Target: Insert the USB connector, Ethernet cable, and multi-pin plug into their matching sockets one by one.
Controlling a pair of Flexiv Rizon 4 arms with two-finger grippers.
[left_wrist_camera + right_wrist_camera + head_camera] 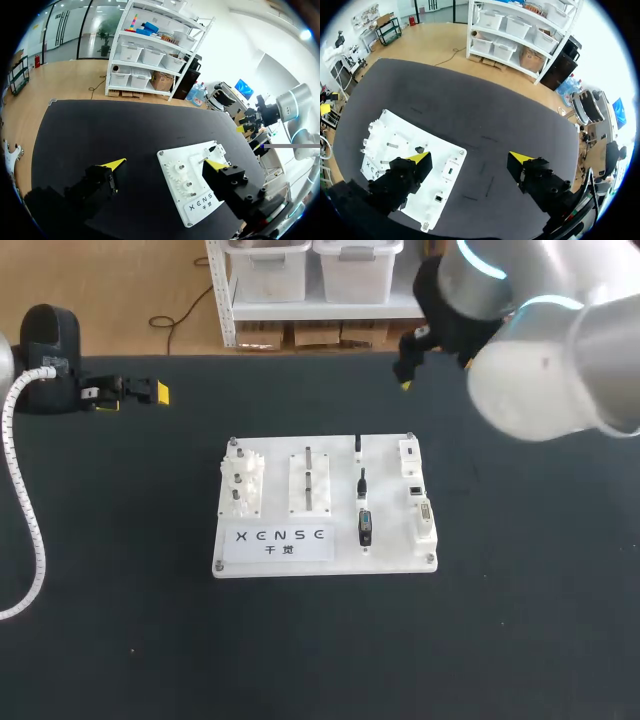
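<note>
**A:** Black table (520, 620), one white board (385, 562) in the middle of it. Where do the claws stand?

**B:** The right claw (469, 158) hangs with its fingers wide apart and nothing between them, above the table past the board's far edge. The left claw (165, 164) is also spread and empty, well off to the board's left.

**A:** Why empty?

**B:** I'd say no plug has been taken yet. All three stand in a column on the board: the multi-pin plug (365, 527) nearest. The Ethernet cable (362, 483) seems to be in the middle and the USB connector (358, 445) farthest, but those two are too small to be sure of.

**A:** And the sockets (418, 490)?

**B:** They sit just beside that column, towards the board's right edge. Each looks level with its mate, which probably keeps every carry short.

**A:** Arm poses?

**B:** The right arm comes in high from the right, its wrist tipped down towards the board. The left arm is held up at the far left, with its claw pointing along the table towards the board.
</note>
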